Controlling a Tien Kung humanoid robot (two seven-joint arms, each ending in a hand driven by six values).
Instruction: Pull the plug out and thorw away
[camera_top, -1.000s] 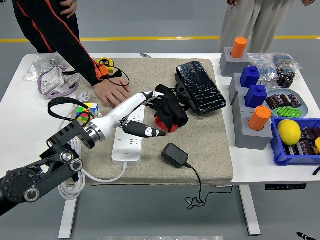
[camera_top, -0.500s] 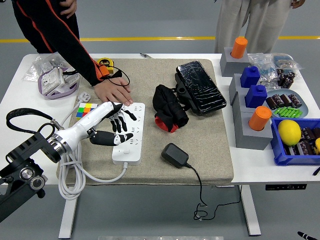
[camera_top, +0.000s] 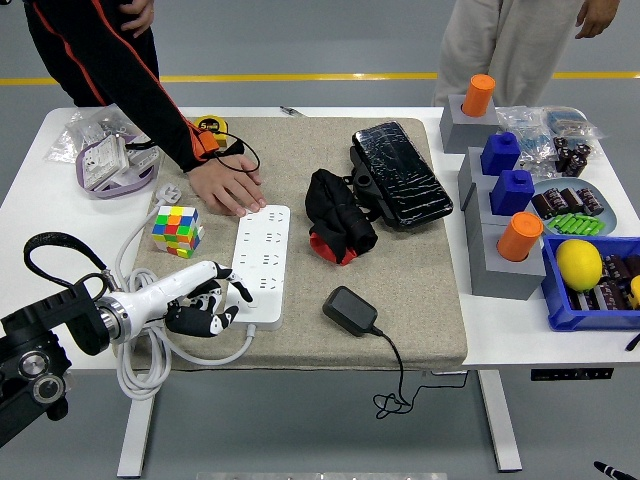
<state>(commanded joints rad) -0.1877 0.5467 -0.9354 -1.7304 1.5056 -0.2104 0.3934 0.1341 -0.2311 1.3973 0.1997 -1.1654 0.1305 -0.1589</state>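
Observation:
The black plug adapter (camera_top: 348, 308) lies unplugged on the tan mat (camera_top: 420, 270), right of the white power strip (camera_top: 258, 265). Its thin black cable (camera_top: 395, 375) runs off the mat's near edge and dangles below the table. My left hand (camera_top: 212, 300) hovers at the strip's near left corner, fingers loosely bent and holding nothing. It is well left of the adapter. A person's hand (camera_top: 228, 188) rests flat at the strip's far end. My right arm does not show.
A Rubik's cube (camera_top: 175, 229) and the strip's coiled white cord (camera_top: 140, 370) sit at the mat's left edge. On the mat lie a black-and-red cloth bundle (camera_top: 338, 218) and a black case (camera_top: 400, 172). Grey blocks (camera_top: 505, 262) and a blue bin (camera_top: 592, 278) fill the right side.
My left arm has drawn back left and toward the near edge, from over the strip and cloth bundle to the strip's near corner. The adapter has stayed on the mat.

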